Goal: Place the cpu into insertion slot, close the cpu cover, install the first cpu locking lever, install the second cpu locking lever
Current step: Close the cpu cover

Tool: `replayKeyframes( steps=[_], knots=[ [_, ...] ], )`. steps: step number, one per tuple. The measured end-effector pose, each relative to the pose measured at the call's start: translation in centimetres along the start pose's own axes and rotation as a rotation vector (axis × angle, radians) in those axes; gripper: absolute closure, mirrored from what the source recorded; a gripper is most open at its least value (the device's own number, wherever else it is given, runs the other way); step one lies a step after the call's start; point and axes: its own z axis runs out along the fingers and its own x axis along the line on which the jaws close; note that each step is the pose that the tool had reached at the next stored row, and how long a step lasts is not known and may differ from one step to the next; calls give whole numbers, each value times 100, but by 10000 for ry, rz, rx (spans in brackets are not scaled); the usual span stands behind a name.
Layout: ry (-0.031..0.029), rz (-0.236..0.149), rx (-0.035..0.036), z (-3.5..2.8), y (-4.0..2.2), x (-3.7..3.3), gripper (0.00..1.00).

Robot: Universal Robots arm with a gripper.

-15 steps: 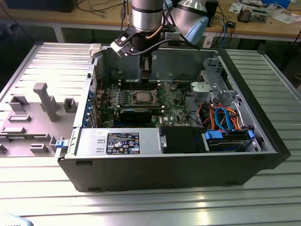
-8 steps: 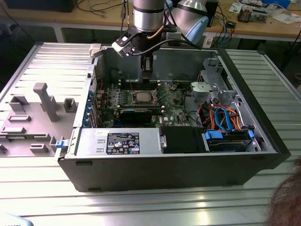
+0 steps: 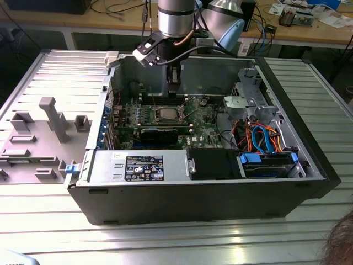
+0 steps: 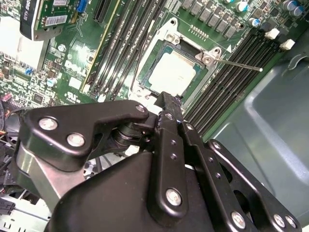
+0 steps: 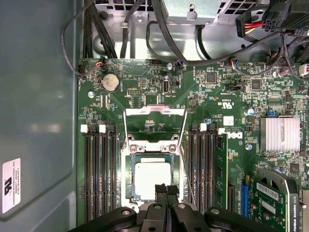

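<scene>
The cpu (image 5: 151, 179), a silvery square chip, lies flat in the insertion slot (image 5: 130, 180) on the green board; it is also seen in the second wrist view (image 4: 171, 72). The cpu cover (image 5: 154, 111), a thin silver frame with a square cut-out, is swung open and lies back beyond the slot. A thin metal locking lever (image 4: 239, 64) sticks out sideways from the socket's corner. My gripper (image 5: 166, 189) hovers just over the chip's near edge, its black fingers (image 4: 166, 104) shut together with nothing between them. In the exterior view my gripper (image 3: 174, 91) hangs inside the open case above the slot (image 3: 168, 114).
Long black memory slots (image 5: 99, 174) flank the socket on both sides. A graphics card (image 5: 277, 203) and a finned heatsink (image 5: 280, 134) lie to one side. Cables (image 5: 159, 34) run along the case wall. The case's grey side wall (image 5: 36, 111) stands close by.
</scene>
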Motion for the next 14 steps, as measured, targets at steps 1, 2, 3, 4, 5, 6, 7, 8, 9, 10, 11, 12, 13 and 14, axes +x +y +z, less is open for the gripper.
replayKeyframes(
  steps=[1, 2, 3, 4, 5, 6, 7, 8, 9, 10, 11, 12, 13, 14],
  knots=[
    [0, 0, 1, 0, 2, 0, 89],
    [0, -1, 0, 0, 6, 0, 89],
    [0, -1, 0, 0, 11, 0, 89],
    [0, 1, 0, 0, 12, 0, 89],
    [0, -1, 0, 0, 14, 0, 89],
    [0, 1, 1, 0, 15, 0, 89],
    [0, 0, 0, 0, 18, 0, 89],
    [0, -1, 1, 0, 19, 0, 89],
    [0, 1, 1, 0, 20, 0, 89],
    [0, -1, 0, 0, 22, 0, 89],
    [1, 0, 0, 1, 24, 0, 89],
    [1, 0, 1, 1, 25, 0, 89],
    [1, -1, 0, 1, 29, 0, 89],
    [1, -2, 0, 1, 32, 0, 89]
  ],
)
